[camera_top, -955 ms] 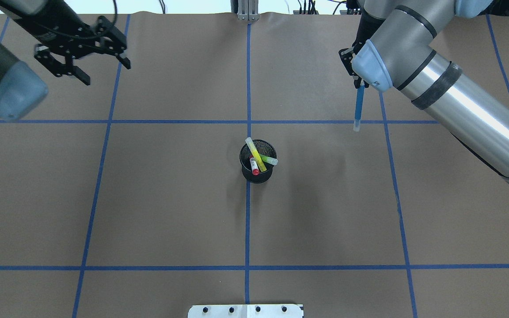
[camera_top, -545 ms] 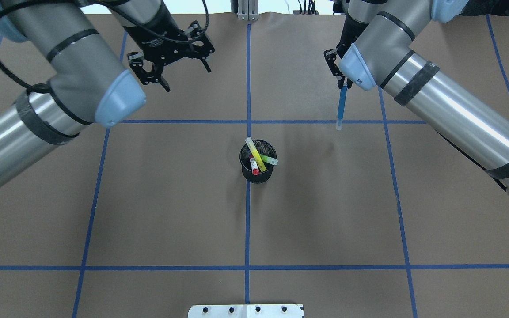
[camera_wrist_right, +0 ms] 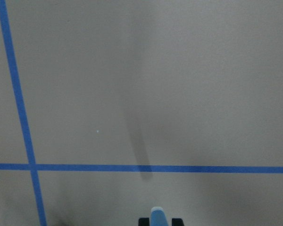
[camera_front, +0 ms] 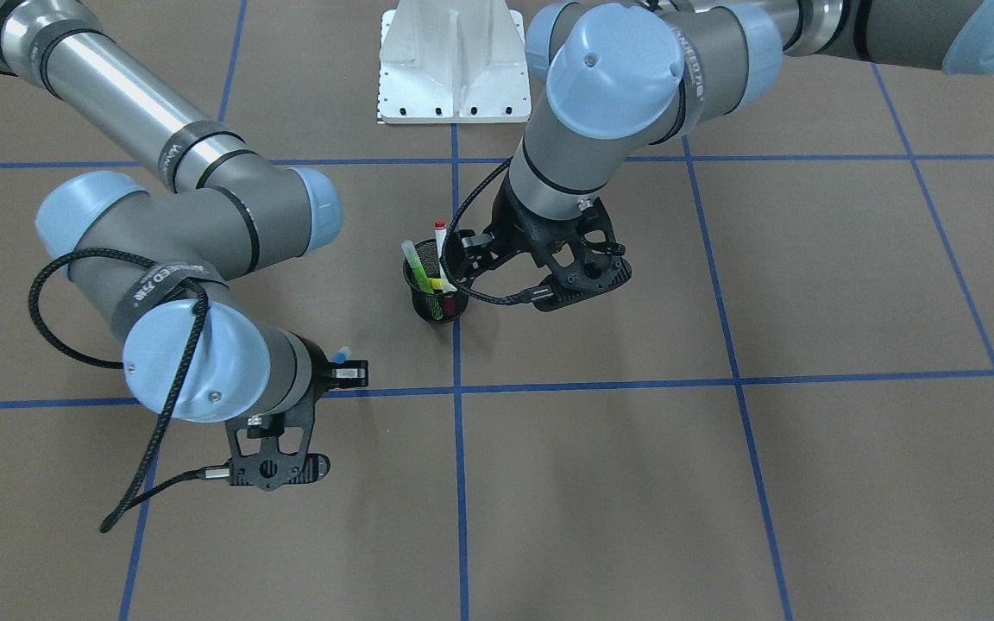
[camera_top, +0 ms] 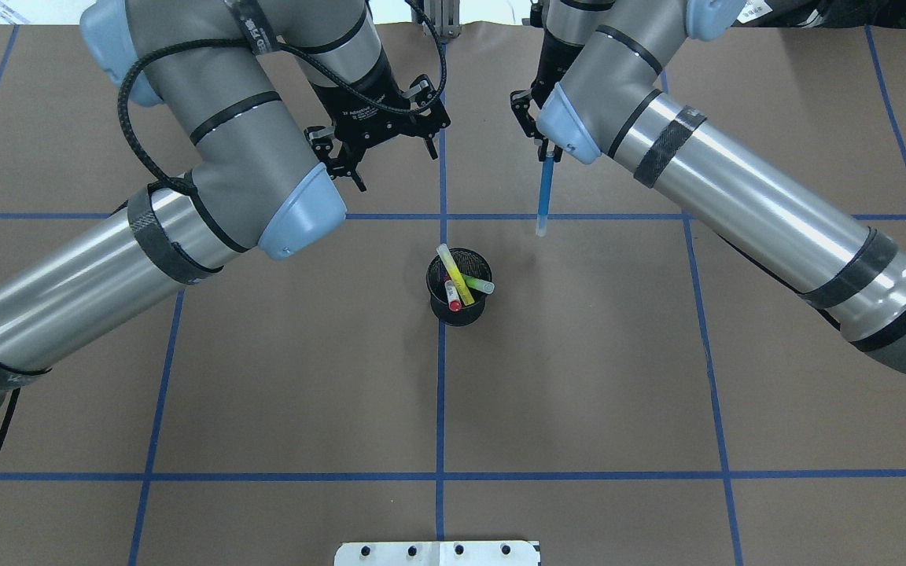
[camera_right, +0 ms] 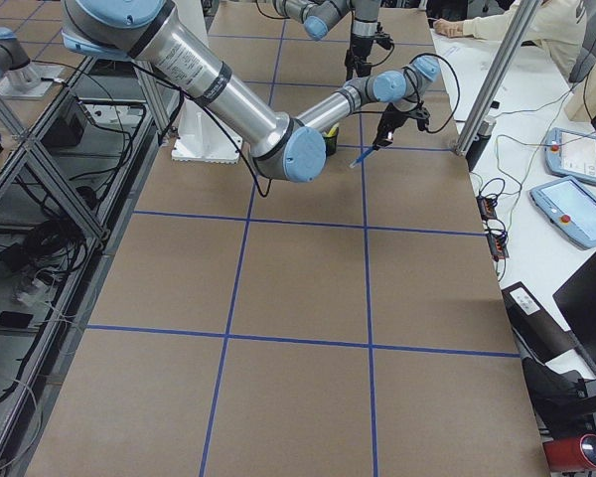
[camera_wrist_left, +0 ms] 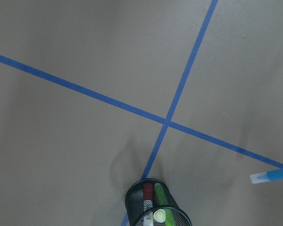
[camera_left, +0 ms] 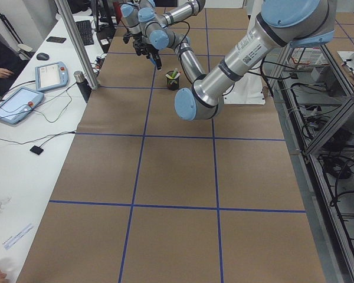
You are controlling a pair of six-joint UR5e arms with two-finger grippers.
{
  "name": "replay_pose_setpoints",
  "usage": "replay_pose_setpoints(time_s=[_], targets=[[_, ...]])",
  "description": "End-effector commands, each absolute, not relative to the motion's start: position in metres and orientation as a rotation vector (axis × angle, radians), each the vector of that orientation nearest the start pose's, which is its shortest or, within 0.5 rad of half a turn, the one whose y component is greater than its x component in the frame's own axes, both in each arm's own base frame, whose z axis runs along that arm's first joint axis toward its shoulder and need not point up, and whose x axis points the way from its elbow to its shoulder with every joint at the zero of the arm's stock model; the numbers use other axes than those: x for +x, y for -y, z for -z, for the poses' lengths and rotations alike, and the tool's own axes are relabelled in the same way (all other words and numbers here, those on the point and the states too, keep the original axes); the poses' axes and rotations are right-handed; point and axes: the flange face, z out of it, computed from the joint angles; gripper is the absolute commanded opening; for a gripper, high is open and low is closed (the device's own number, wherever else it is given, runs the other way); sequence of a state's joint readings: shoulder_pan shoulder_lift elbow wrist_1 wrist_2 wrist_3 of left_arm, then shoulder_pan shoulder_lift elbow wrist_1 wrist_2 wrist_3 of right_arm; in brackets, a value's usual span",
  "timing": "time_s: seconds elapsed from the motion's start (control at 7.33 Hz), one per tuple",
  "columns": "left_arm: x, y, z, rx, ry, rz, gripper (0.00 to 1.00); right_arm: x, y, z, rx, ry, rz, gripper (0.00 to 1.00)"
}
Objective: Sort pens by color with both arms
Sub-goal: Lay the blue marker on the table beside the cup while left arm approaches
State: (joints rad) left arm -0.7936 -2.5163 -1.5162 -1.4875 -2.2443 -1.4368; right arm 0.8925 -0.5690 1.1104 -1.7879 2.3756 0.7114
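Moved: since half a second earlier both arms had swung in toward the centre tape. The left arm [camera_top: 248, 157] moved most, and the right arm [camera_top: 736, 196] brought the blue pen [camera_top: 545, 189] with it. The cup [camera_top: 461, 313] and its pens stayed put.
Left jaws: I saw them spread apart and empty, beyond the cup and just left of the centre line.
Right jaws: clamped on the blue pen's top end.
Blue pen place: in the air over the surface [camera_top: 264, 377], beyond the cup on the right side, touching nothing else.
Blue pen axis: strongly slanted, about halfway between upright and level in the right side view, with the pale end down.
Cup pens: the yellow pen [camera_top: 453, 271] leaned far-left, the green pen [camera_top: 480, 285] leaned right, and the red-capped pen [camera_top: 454, 303] stood cap up.
Handling: I judged them light, stiff and smooth plastic, so likely to pivot in a loose pinch.
Hold: I'd pinch across the barrel on the part sticking above the rim.
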Motion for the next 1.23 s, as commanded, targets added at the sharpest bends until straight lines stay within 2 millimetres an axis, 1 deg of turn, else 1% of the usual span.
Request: replay_pose_setpoints(time_s=[0.0, 0.14, 0.27, 0.41, 0.55, 0.68, 0.82, 0.95, 1.09], targets=[[0.457, 0.56, -0.087, -0.222, -0.975, 0.335, 1.0, -0.488, 0.651, -0.222, -0.296, 0.804, 0.119, 0.19], [0.458, 0.559, -0.087, -0.222, -0.975, 0.332, 1.0, -0.494, 0.646, -0.226, -0.303, 0.8, 0.126, 0.2], [0.458, 0.559, -0.087, -0.222, -0.975, 0.332, 1.0, -0.499, 0.641, -0.225, -0.304, 0.797, 0.134, 0.21], [0.458, 0.559, -0.088, -0.223, -0.973, 0.333, 1.0, -0.499, 0.641, -0.225, -0.298, 0.798, 0.138, 0.3], [0.458, 0.559, -0.088, -0.223, -0.973, 0.333, 1.0, -0.499, 0.641, -0.223, -0.287, 0.801, 0.149, 0.49], [0.458, 0.559, -0.087, -0.222, -0.975, 0.332, 1.0, -0.499, 0.641, -0.224, -0.268, 0.817, 0.153, 0.65], [0.459, 0.559, -0.09, -0.223, -0.972, 0.329, 1.0, -0.495, 0.642, -0.223, -0.242, 0.837, 0.16, 0.76], [0.462, 0.556, -0.089, -0.225, -0.974, 0.324, 1.0, -0.479, 0.649, -0.217, -0.215, 0.845, 0.151, 0.98], [0.476, 0.545, -0.093, -0.235, -0.965, 0.301, 1.0, -0.445, 0.663, -0.221, -0.188, 0.864, 0.126, 0.98]])
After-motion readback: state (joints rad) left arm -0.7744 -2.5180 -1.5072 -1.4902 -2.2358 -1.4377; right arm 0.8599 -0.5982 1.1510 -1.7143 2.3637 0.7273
